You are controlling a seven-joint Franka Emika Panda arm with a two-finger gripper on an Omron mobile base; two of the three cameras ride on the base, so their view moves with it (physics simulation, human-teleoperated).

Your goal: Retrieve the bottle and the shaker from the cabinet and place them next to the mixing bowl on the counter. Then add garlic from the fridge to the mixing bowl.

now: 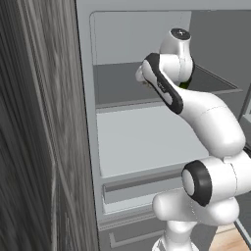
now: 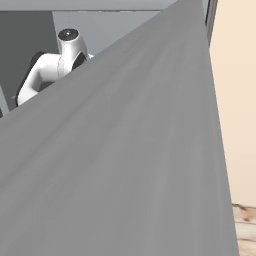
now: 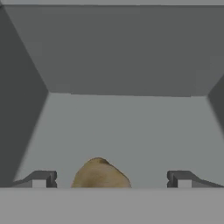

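Garlic step in hand — fingers (image 3: 111, 180) spread wide over the garlic (image 3: 100, 173) inside the fridge (image 1: 88, 122).

Nearest us in the hand view, the two dark fingertips (image 3: 39, 179) stand well apart with nothing held; the tan garlic sits between them, nearer the one at that view's left and touching neither as far as we can tell. It rests on a pale fridge shelf (image 3: 131, 127), and beyond the fingers that shelf runs bare to the grey back wall (image 3: 118, 48). We judge this to be the last stage, the reach for the garlic. Next we would ease the fingers forward, centre the garlic between them, then close — a small rounded lump could roll away if nudged off-centre.
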